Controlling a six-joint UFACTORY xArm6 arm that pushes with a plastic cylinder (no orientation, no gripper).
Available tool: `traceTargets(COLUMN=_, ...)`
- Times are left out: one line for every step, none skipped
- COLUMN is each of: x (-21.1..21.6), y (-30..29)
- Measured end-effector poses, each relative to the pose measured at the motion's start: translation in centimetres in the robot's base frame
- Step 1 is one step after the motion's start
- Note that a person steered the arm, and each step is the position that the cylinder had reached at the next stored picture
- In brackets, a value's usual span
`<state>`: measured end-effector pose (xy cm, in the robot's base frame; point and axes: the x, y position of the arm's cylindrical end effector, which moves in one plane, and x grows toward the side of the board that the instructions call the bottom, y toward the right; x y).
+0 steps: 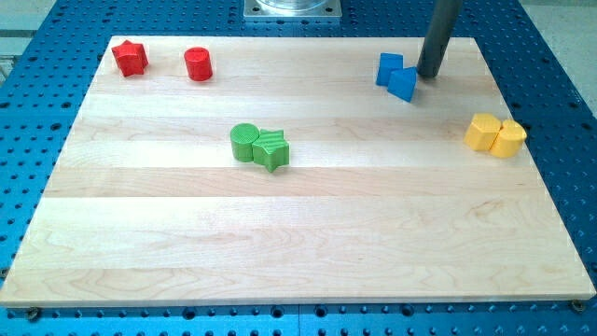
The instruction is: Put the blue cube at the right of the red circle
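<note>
The red circle is a short red cylinder at the board's top left. A red star lies just left of it. Two blue blocks touch each other at the top right: the blue cube and a blue triangular block to its lower right. My tip is the lower end of the dark rod, just right of the blue triangular block, close to it or touching it.
A green cylinder and a green star touch near the board's middle. Two yellow blocks sit together near the right edge. The wooden board lies on a blue perforated table.
</note>
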<state>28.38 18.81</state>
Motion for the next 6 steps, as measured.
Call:
traceTargets(x=0.0, y=-3.8)
traceTargets(x=0.0, y=-6.5)
traceTargets(x=0.0, y=-8.6)
traceTargets(x=-0.1, y=-12.2)
traceTargets(x=-0.1, y=-15.0)
traceTargets(x=-0.1, y=-13.7)
